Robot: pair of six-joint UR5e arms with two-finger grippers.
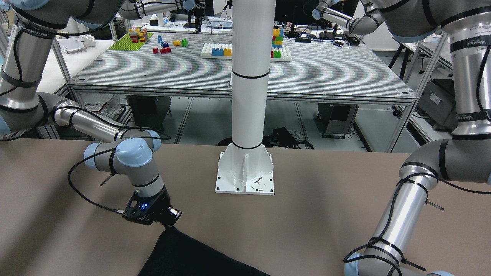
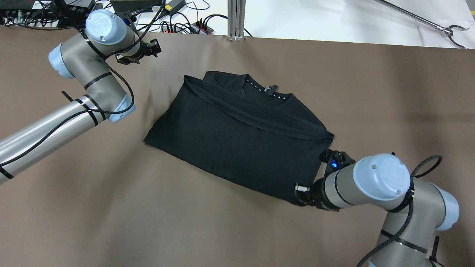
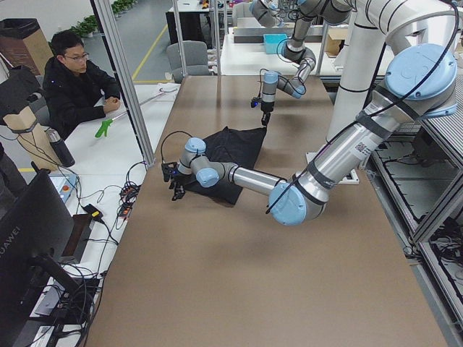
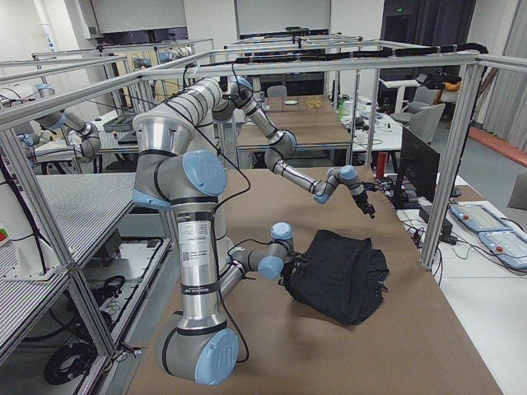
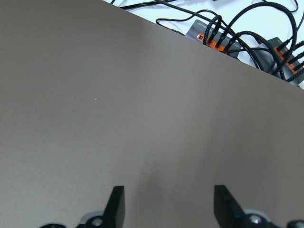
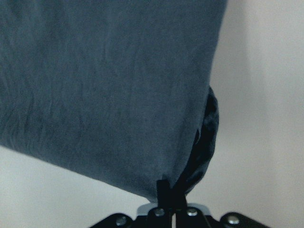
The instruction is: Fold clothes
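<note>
The folded black T-shirt [image 2: 237,137] is lying on the bench [image 2: 111,207] near the white pillar base [image 1: 245,174]. The right gripper [image 6: 170,187] is pinching the shirt corner nearest that base in clenched jaws. The left gripper [image 5: 168,199] is hovering farther off, jaws released.

A robotics lab: beyond the left gripper [image 5: 168,197] lie power strips [image 5: 203,34] and cables [image 5: 251,28]; well behind the right gripper [image 1: 168,225] stands a slatted bench [image 1: 326,76] of toy bricks [image 1: 138,35] (more robot arms [image 1: 337,17] past it); aluminium framing [image 4: 329,56] overhead, an operator [image 3: 72,83] seated.

Bright, even light; soft shadows; clothes [image 6: 109,95] washed bluish up close.
</note>
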